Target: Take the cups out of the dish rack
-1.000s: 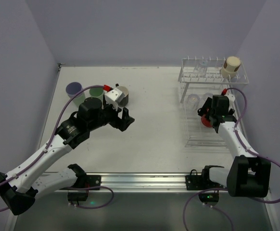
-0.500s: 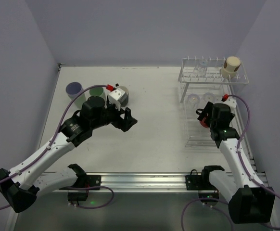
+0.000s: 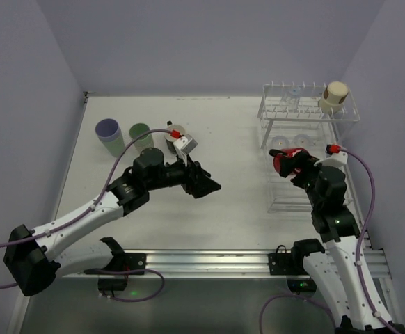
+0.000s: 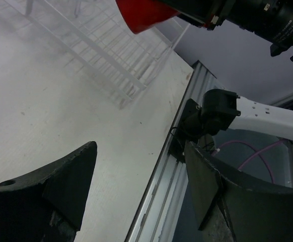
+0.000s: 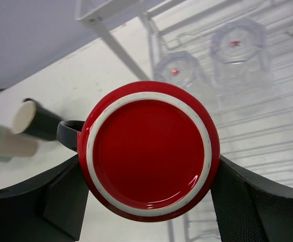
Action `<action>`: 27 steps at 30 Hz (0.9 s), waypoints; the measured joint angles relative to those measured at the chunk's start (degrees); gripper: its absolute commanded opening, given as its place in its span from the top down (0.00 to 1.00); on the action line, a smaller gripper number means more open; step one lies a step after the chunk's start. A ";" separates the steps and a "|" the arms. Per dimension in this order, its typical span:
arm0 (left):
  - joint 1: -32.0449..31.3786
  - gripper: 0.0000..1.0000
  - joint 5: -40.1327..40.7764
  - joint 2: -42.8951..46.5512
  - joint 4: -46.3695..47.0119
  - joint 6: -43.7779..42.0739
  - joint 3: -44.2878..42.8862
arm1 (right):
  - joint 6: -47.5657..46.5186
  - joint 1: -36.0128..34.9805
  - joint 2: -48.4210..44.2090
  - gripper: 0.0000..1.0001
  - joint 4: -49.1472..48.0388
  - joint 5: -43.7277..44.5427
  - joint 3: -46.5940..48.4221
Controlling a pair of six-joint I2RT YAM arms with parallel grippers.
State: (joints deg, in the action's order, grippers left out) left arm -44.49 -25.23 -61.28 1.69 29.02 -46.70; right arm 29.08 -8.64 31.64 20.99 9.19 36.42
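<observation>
The red mug (image 5: 149, 151) is glossy red, with a thin off-white ring around its underside; its handle looks dark. The rack (image 3: 312, 115) is clear with white wires. The glasses (image 5: 237, 35) are colourless, each with a small red glint. One tumbler (image 3: 335, 95) is beige, another lavender (image 3: 108, 131), a third pale green (image 3: 140, 133). The black mug (image 5: 41, 123) is cream inside. The table (image 3: 230, 132) is off-white and the walls (image 3: 188, 42) pale lilac. The left arm (image 3: 70, 221) and right arm (image 3: 342, 278) are white with black joints and purple cables (image 3: 371, 195).
</observation>
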 measured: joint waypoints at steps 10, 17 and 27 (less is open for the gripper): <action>-3.34 0.26 -2.38 -9.44 24.72 11.13 6.25 | 17.27 -2.36 -1.64 0.60 -18.38 -27.98 -5.53; -3.65 0.28 -0.70 -11.06 37.88 16.00 8.04 | 25.24 -5.70 2.12 0.59 -29.83 -37.07 -8.46; -4.79 0.82 0.85 -13.29 45.53 18.93 8.24 | 31.71 -13.25 5.77 0.57 -40.76 -39.47 -12.66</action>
State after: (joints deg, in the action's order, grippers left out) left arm -49.28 -24.38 -74.56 47.22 47.94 -38.46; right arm 60.80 -21.89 37.41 -19.77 -30.28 23.77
